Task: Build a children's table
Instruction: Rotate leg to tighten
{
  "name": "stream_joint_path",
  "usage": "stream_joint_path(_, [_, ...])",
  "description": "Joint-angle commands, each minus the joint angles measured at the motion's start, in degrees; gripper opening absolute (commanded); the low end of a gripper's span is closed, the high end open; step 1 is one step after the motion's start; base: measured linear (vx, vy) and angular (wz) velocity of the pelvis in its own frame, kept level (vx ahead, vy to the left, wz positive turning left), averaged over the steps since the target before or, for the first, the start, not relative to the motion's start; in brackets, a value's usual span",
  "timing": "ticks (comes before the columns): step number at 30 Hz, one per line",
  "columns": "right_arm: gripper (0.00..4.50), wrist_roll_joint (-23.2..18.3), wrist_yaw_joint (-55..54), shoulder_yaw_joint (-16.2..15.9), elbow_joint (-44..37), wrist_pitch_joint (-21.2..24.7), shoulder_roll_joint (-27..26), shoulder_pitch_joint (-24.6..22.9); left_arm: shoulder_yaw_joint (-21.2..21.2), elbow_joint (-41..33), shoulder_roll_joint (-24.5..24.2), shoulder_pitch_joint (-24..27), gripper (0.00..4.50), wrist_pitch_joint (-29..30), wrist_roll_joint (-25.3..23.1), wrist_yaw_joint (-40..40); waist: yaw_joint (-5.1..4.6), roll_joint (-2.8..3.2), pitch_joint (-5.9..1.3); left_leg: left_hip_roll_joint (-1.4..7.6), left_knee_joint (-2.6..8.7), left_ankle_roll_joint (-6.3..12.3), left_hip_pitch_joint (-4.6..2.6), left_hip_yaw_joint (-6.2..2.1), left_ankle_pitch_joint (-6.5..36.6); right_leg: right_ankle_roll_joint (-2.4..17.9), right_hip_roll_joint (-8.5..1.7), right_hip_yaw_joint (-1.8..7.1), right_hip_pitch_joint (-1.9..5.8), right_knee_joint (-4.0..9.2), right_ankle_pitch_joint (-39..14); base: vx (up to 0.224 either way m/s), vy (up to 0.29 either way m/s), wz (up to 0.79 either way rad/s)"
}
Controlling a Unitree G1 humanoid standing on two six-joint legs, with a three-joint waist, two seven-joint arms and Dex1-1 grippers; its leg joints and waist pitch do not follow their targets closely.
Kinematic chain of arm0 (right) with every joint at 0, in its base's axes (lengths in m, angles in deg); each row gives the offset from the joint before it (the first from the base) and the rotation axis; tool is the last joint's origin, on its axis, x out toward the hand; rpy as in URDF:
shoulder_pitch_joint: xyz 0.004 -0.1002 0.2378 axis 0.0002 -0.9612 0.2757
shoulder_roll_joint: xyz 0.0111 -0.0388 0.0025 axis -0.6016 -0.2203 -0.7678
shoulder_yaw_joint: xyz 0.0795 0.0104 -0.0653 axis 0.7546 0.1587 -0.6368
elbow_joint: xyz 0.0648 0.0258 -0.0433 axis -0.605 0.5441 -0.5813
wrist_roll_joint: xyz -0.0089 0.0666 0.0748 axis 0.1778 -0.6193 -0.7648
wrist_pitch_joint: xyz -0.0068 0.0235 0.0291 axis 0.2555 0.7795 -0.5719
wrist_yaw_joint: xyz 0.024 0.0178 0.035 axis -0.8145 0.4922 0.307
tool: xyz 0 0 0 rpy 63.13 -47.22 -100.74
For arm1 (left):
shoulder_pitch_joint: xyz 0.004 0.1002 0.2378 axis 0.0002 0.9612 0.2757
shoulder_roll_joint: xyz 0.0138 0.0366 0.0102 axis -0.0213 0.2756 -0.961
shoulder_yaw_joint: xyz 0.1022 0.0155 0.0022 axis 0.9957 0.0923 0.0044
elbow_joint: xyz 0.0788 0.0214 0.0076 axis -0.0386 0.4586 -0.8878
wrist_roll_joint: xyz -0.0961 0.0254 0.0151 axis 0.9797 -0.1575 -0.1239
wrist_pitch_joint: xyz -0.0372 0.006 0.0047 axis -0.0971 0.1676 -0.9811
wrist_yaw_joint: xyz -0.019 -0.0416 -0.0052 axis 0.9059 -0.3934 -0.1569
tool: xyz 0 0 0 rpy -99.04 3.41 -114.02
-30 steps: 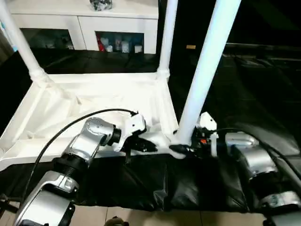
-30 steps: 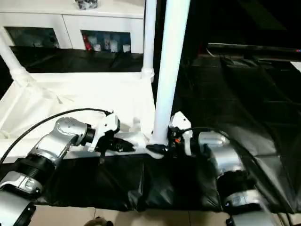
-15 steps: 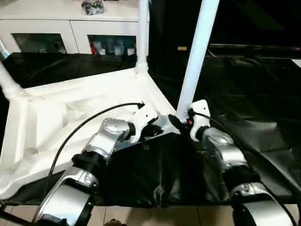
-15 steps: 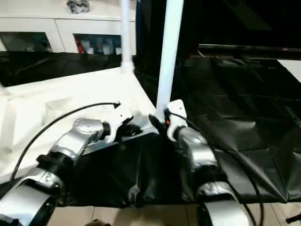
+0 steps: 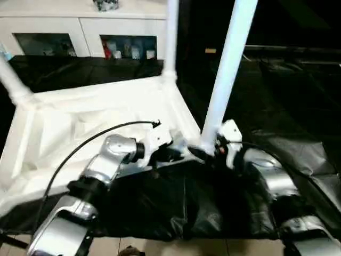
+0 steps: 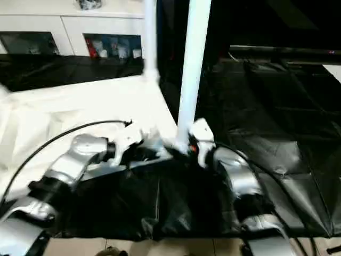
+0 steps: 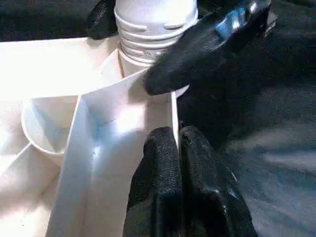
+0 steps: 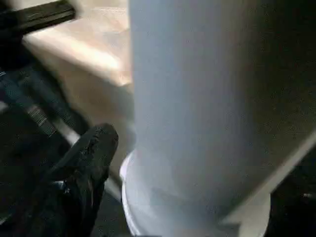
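Children's table (image 5: pixel 101 114) lies upside down, centre-left of frame, legs up. Left gripper (image 7: pixel 178 143) clenched on its thin rim. Right gripper (image 5: pixel 213 156) straddles the near leg (image 5: pixel 226 74); grasp indeterminate. Plastic looks light, stiff, slick; hold legs low.

White cabinet (image 5: pixel 85 26) stands at the back, w/ glass-fronted compartments (image 5: pixel 130 47) holding small coloured items, too blurred to identify. A dark, shiny object (image 5: pixel 109 4) sits on top of the cabinet. In front of the cabinet, a big work table under a black cover (image 5: pixel 277 106), creased & glossy, catching light in patches. To the right of the cabinet the bg is dark, w/ a pale horizontal bar (image 5: pixel 298 48) crossing it. Beige floor (image 5: pixel 160 248) shows below the cover's near edge.
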State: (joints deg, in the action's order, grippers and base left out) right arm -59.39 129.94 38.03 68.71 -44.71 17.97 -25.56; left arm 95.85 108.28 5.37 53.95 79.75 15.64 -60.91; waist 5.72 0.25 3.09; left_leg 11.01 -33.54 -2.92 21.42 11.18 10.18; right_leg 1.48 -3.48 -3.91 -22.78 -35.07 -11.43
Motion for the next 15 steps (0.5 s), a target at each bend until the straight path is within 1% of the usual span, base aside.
stream_joint_path(1, [3.92, -0.8, 5.4, -2.6, -1.8, 0.9, 0.1, -0.5, 2.4, -2.9, 0.2, 0.3, 0.00, -0.7, 1.2, -4.4, 0.16, -0.18, -3.47, 3.21, 3.76, 3.58, -0.89, -1.24, 11.6, 13.0, -5.37, 3.03, 2.92, 4.25, -9.1, 0.000, 0.000, 0.00])
stream_joint_path(2, [3.92, -1.5, 7.7, -3.0, -2.6, 1.7, 1.0, -0.7, 2.5, -3.3, -0.6, 0.6, 0.00, -0.4, 1.5, -5.7, 0.13, -0.19, -3.38, 3.18, 3.86, 3.15, -1.05, -1.22, 12.4, 12.5, -5.25, 3.04, 2.72, 4.46, -10.9, 0.000, 0.000, 0.00])
stream_joint_path(3, [3.92, -1.6, 8.2, -3.1, -2.7, 1.8, 1.2, -0.8, 2.5, -3.4, -0.8, 0.6, 0.00, -0.3, 1.5, -6.0, 0.18, -0.19, -3.41, 3.22, 3.88, 2.96, -1.08, -1.26, 12.6, 12.4, -5.32, 3.09, 2.71, 4.48, -11.4, 0.000, 0.000, 0.00])
stream_joint_path(4, [3.92, -2.9, 12.5, -3.9, -4.2, 3.2, 2.9, -1.1, 2.8, -4.1, -2.6, 1.0, 0.00, 0.2, 1.6, -8.6, 0.25, -0.22, -3.38, 3.18, 3.92, 2.91, -1.07, -1.30, 12.7, 12.1, -5.28, 3.08, 2.78, 4.49, -12.0, 0.000, 0.000, 0.00])
stream_joint_path(6, [3.92, -3.4, 14.0, -4.2, -4.7, 4.1, 3.6, -1.1, 3.0, -4.4, -3.3, 1.1, 0.00, 0.3, 1.6, -9.7, 0.33, -0.23, -3.42, 3.21, 3.88, 3.08, -1.01, -1.26, 12.2, 12.0, -5.24, 3.13, 2.73, 4.39, -11.5, 0.000, 0.000, 0.00])
stream_joint_path(7, [3.64, -3.6, 14.7, -4.2, -5.0, 4.6, 3.8, -1.1, 3.1, -4.5, -3.6, 1.1, 0.00, 0.4, 1.6, -10.1, 0.42, -0.19, -3.49, 3.18, 3.79, 3.10, -1.05, -1.19, 11.7, 12.2, -5.32, 3.16, 2.60, 4.34, -10.8, 0.000, 0.000, 0.00])
stream_joint_path(10, [3.57, -3.7, 17.5, -4.7, -5.8, 5.8, 4.7, -1.2, 3.2, -5.2, -5.0, 1.3, 0.00, 1.4, 2.1, -12.1, 0.66, -0.17, -3.63, 3.12, 3.72, 3.17, -0.95, -1.23, 10.1, 12.5, -5.21, 3.09, 2.70, 4.05, -8.9, 0.000, 0.000, 0.00])
stream_joint_path(11, [3.44, -3.5, 18.4, -5.1, -5.9, 6.0, 5.0, -1.2, 3.2, -5.4, -5.5, 1.4, 0.00, 1.7, 2.3, -12.9, 0.77, 0.00, -3.67, 3.12, 3.65, 3.14, -1.00, -1.21, 9.9, 12.7, -5.26, 3.10, 2.65, 4.01, -8.4, 0.000, 0.000, 0.00])
stream_joint_path(12, [3.44, -3.4, 18.5, -5.2, -5.9, 6.1, 5.0, -1.2, 3.2, -5.5, -5.6, 1.4, 0.00, 1.7, 2.2, -13.0, 0.77, 0.02, -3.71, 3.11, 3.61, 3.11, -0.95, -1.21, 9.8, 12.8, -5.24, 3.09, 2.69, 3.92, -7.8, 0.000, 0.000, 0.00])
stream_joint_path(13, [3.20, -3.4, 18.7, -5.3, -6.0, 6.4, 4.9, -1.3, 3.3, -5.5, -6.0, 1.4, 0.00, 1.9, 2.1, -13.2, 0.79, -0.02, -3.79, 3.09, 3.59, 3.25, -0.93, -1.22, 9.3, 13.3, -5.22, 3.04, 2.72, 3.77, -6.4, 0.000, 0.000, 0.00])
stream_joint_path(15, [3.13, -3.5, 18.8, -5.6, -6.3, 6.7, 5.0, -1.5, 3.3, -5.6, -6.1, 1.4, 0.00, 2.0, 2.1, -13.4, 0.77, -0.01, -3.79, 3.08, 3.55, 3.31, -0.97, -1.19, 9.1, 13.6, -5.17, 3.01, 2.70, 3.73, -5.6, 0.000, 0.000, 0.00])
